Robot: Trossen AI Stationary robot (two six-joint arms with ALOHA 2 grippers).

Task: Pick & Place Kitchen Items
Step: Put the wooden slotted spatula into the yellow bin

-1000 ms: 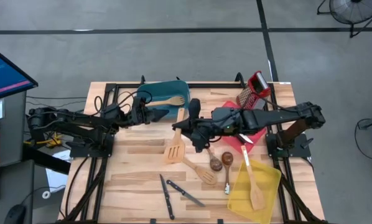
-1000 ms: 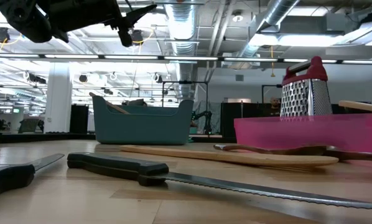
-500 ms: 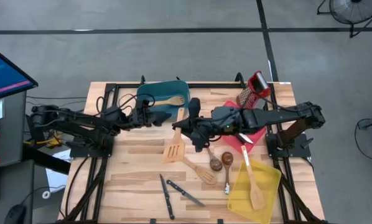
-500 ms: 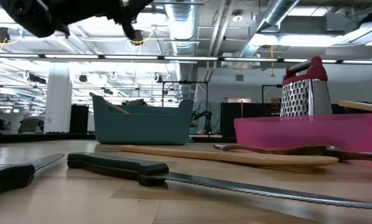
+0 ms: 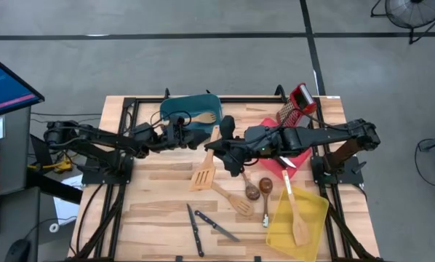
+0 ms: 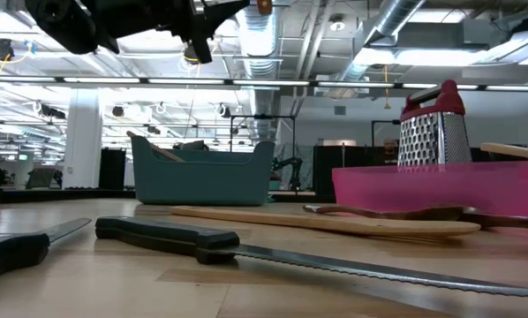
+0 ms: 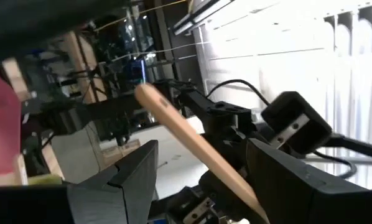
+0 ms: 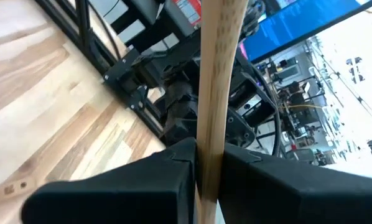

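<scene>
Overhead, table-level, two wrist views

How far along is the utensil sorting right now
Done: a wooden spatula lies in the yellow bin. In hand: the right hand grips a slotted turner, with the open left hand close by. Left: spoons and knives on the table.

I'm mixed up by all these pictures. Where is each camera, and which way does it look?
High: above, looking straight down at both arms, the slotted turner.
Low: at tabletop height, looking across the serrated knife; an arm overhead.
Left wrist: past its open left hand, toward the other arm.
Right wrist: past its shut right hand.
Shared: both wrists see the turner's handle; high and low see the teal bin.
</scene>
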